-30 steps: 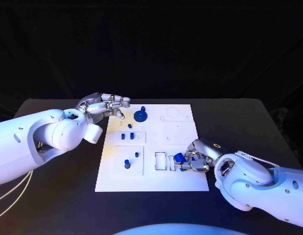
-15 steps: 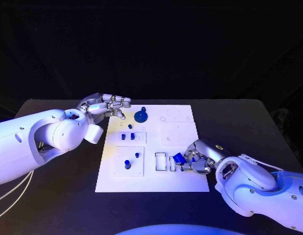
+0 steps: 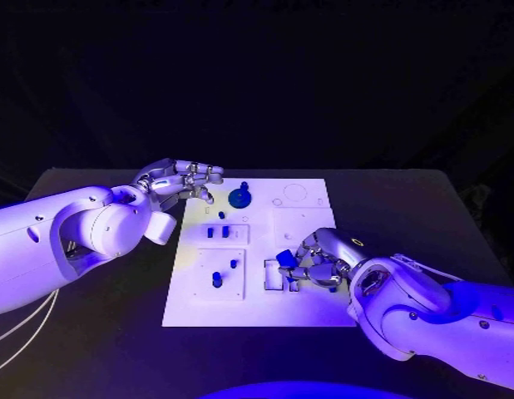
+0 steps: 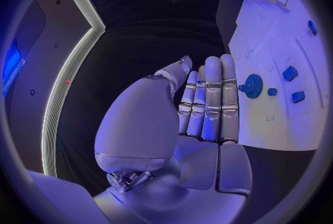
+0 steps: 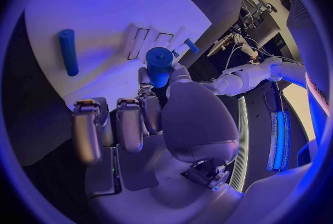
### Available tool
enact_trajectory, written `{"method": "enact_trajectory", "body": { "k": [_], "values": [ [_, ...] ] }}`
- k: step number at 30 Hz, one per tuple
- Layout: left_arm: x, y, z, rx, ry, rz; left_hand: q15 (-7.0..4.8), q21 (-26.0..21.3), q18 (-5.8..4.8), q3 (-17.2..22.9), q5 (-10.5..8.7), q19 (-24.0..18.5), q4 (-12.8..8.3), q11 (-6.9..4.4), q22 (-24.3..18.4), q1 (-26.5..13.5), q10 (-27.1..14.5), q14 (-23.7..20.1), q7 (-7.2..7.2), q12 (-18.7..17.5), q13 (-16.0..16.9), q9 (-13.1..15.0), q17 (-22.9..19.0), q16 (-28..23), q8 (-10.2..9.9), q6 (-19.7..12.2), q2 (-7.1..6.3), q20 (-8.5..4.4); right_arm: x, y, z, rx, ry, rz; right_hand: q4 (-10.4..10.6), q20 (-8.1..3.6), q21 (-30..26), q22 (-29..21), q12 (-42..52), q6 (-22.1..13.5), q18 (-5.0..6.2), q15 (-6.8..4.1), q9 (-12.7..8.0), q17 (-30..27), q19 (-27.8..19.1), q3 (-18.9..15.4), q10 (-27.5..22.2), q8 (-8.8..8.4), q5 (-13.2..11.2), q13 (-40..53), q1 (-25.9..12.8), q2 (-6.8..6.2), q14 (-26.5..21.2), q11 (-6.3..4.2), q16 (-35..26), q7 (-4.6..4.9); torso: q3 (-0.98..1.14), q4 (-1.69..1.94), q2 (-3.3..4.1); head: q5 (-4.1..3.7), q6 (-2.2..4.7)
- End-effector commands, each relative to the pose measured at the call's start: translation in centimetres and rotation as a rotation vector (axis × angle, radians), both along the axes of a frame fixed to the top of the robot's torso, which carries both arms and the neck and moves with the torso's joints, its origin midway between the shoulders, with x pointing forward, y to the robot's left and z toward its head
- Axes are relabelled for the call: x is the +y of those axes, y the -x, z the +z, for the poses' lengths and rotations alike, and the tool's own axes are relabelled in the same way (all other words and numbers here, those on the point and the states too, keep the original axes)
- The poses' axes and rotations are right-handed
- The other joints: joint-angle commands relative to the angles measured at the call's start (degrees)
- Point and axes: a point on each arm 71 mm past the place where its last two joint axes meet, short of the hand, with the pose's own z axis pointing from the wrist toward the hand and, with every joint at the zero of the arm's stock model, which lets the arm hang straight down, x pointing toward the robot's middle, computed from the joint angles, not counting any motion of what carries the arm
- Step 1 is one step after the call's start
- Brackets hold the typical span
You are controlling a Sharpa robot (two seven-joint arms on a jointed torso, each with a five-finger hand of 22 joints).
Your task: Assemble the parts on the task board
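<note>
Right hand (image 3: 317, 264) sits over the task board (image 3: 305, 218) at about 5 o'clock of the board's centre, fingers pinching a small blue cylindrical part (image 3: 287, 258). The right wrist view shows the same part (image 5: 159, 65) upright between the fingertips, flat end facing out, with a pair of narrow rectangular slots (image 5: 147, 41) on the board just beyond it. The part appears to be off the surface, not yet seated; whether it touches the board I cannot tell.

Left hand (image 3: 180, 179) hovers at the board's 10 o'clock edge, holding nothing. In the left wrist view its fingers (image 4: 208, 96) lie straight and close together, palm turned toward the board. A blue gear-like part (image 3: 240, 197) stands on the board just beside it, at 11 o'clock. Two small blue pegs (image 3: 216, 232) sit in a recess at 9 o'clock, and more blue pieces (image 3: 218, 279) at 7 o'clock.

Step in hand, by my judgement: placing the pinched part into a slot or socket near the 6 o'clock recesses (image 3: 274, 273).

To do it well:
- keep the part's axis square to the board before lowering
- align over the opening first, descend slowly
- loosen the pinch only once the part is bearing in its seat
- risk: a tilted part jams at the rim or slips from the fingertips.

Another long blue pin (image 5: 68, 52) lies loose on the board, well apart from the slots.
</note>
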Motion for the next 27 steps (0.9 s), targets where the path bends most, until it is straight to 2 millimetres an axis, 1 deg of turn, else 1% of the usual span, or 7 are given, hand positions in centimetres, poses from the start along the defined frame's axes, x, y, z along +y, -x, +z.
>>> {"method": "enact_trajectory", "body": {
  "k": [1,6,16,20,22,25,27],
  "values": [
    [-0.3,0.1,0.1,-0.002,0.013,-0.020,0.10,-0.33,0.69,-0.24,-0.04,0.07,-0.04,-0.03,-0.05,-0.74,-0.39,-0.32,0.17,0.35,0.06,-0.05,-0.05,-0.33,-0.16,-0.39,0.06,0.27,0.5,0.0,-0.7,0.067,0.022,0.025,-0.03,-0.34,0.00,14.39,-0.03,0.88,-0.29,-0.49,0.27,6.97,5.27,-0.62,0.26,0.49,0.00,2.97,-1.19,0.00,4.37,-0.12,0.33,-0.67,0.00,-0.05,0.02,0.19,-0.16],
    [-0.4,0.1,0.1,-0.001,0.014,-0.021,0.10,-0.33,0.69,-0.24,-0.04,0.07,-0.04,-0.03,-0.05,-0.74,-0.39,-0.32,0.17,0.35,0.06,-0.05,-0.05,-0.33,-0.16,-0.39,0.06,0.27,0.9,-0.3,-1.1,0.087,0.038,0.035,-0.06,-0.47,0.06,14.41,-0.05,1.05,-0.30,-0.64,0.90,7.06,5.28,-1.64,0.42,0.98,-2.01,3.13,-2.45,0.35,4.38,-0.30,0.37,-0.88,0.00,-0.04,0.00,0.23,-0.23],
    [-0.4,0.1,0.1,0.000,0.014,-0.023,0.10,-0.33,0.69,-0.24,-0.04,0.07,-0.04,-0.03,-0.05,-0.74,-0.39,-0.32,0.17,0.35,0.06,-0.05,-0.05,-0.33,-0.16,-0.39,0.06,0.27,1.1,-0.9,-1.6,0.091,0.052,0.036,-0.05,-0.66,0.10,14.41,0.10,1.40,-0.30,-0.85,1.86,7.09,5.29,-3.01,0.72,1.87,-3.86,3.53,-4.02,0.58,4.38,-0.57,0.37,-1.20,0.03,-0.14,0.08,0.39,-0.40],
    [-0.5,0.1,0.1,0.000,0.014,-0.025,0.10,-0.33,0.69,-0.24,-0.04,0.07,-0.04,-0.03,-0.05,-0.74,-0.39,-0.32,0.17,0.35,0.06,-0.05,-0.05,-0.33,-0.16,-0.39,0.06,0.27,1.4,-1.0,-1.6,0.084,0.047,0.037,-0.09,-0.73,0.02,14.39,-0.03,1.29,-0.28,-0.92,2.32,7.02,5.26,-3.68,0.73,2.23,-5.68,3.54,-4.66,0.53,4.36,-0.63,0.33,-1.28,0.05,-0.15,0.05,0.38,-0.51],
    [-0.5,0.1,0.1,0.000,0.014,-0.025,0.10,-0.33,0.69,-0.24,-0.04,0.07,-0.04,-0.03,-0.05,-0.74,-0.39,-0.32,0.17,0.35,0.06,-0.05,-0.05,-0.33,-0.16,-0.39,0.06,0.27,1.4,-1.1,-1.6,0.082,0.046,0.036,-0.09,-0.74,-0.04,14.37,-0.09,1.22,-0.27,-0.93,2.43,6.99,5.24,-3.91,0.71,2.29,-5.99,3.52,-4.82,0.32,4.35,-0.64,0.32,-1.27,0.03,-0.10,0.03,0.37,-0.57],
    [-0.4,0.1,0.1,-0.001,0.013,-0.024,0.11,-0.40,0.70,-0.27,-0.05,0.07,-0.08,-0.02,-0.10,-0.68,-0.46,-0.37,0.18,0.40,0.07,-0.06,-0.09,-0.32,-0.16,-0.43,0.13,0.28,1.4,-1.1,-1.6,0.076,0.042,0.038,0.00,-0.74,-0.21,14.33,-0.34,0.98,-0.24,-0.90,2.71,6.98,5.18,-4.54,0.59,2.43,-6.48,3.39,-5.83,-0.53,4.35,-0.59,0.30,-1.22,0.00,-0.05,0.02,0.47,-0.65],
    [-0.4,0.1,0.1,-0.001,0.012,-0.023,0.11,-0.40,0.70,-0.27,-0.05,0.07,-0.08,-0.02,-0.10,-0.68,-0.46,-0.37,0.18,0.40,0.07,-0.06,-0.09,-0.32,-0.16,-0.43,0.13,0.28,1.4,-1.1,-1.6,0.074,0.040,0.041,0.03,-0.73,-0.25,14.31,-0.47,0.84,-0.23,-0.88,2.95,6.95,5.16,-4.67,0.54,2.57,-7.67,3.36,-6.70,-1.25,4.34,-0.57,0.27,-1.20,0.01,-0.11,0.02,0.58,-0.67]
  ]
}}
